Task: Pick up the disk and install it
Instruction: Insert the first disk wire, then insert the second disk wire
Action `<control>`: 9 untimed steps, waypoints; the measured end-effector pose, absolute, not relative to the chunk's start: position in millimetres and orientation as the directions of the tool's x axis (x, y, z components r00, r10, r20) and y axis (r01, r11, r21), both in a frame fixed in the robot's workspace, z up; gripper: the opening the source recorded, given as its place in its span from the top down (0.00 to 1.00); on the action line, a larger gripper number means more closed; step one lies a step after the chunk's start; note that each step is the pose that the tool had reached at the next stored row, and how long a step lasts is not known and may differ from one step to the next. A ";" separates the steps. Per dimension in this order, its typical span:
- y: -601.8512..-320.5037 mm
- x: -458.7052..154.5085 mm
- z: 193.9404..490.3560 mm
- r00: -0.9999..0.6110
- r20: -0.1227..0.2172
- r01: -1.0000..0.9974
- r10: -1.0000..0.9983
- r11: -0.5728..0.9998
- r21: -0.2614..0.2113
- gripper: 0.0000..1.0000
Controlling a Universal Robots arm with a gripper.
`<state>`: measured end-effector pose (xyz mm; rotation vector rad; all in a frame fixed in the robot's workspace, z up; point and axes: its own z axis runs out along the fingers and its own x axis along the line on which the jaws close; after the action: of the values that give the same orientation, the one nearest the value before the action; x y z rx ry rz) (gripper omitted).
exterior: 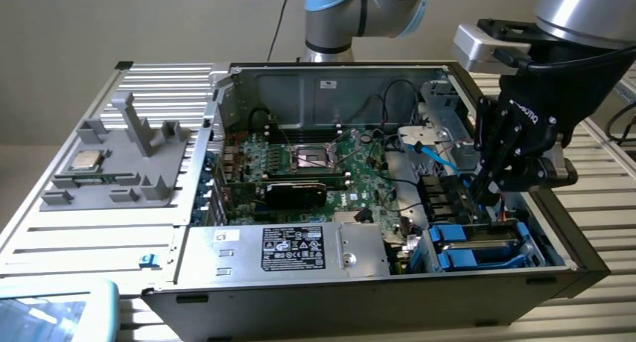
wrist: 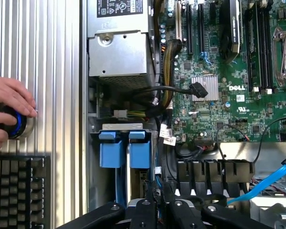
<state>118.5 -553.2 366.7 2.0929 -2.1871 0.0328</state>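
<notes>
Hanging with its black end effector [exterior: 494, 187] clenched on something thin, the arm is above the blue-framed silver disk [exterior: 479, 247] in its bay, where loose blue cables might snag it.

Your arm reaches in from the exterior view's upper right, wrist bent down so the black pincer [exterior: 494, 179] points steeply downward. Its fingers [exterior: 485, 184] hang drawn nearly together, with something thin between them. Your hand [wrist: 7, 112] rests curled, fingertips pointing down.
</notes>
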 end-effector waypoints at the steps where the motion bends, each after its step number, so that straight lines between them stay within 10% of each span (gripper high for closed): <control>1: -554.8 118.5 366.7 -0.041 0.087 -0.997 -0.995 0.046 0.064 0.84; 9: -566.9 116.0 364.0 -0.041 0.056 -0.997 -0.998 0.044 0.065 0.84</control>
<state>116.0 -566.9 364.0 2.1144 -2.2066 -0.0128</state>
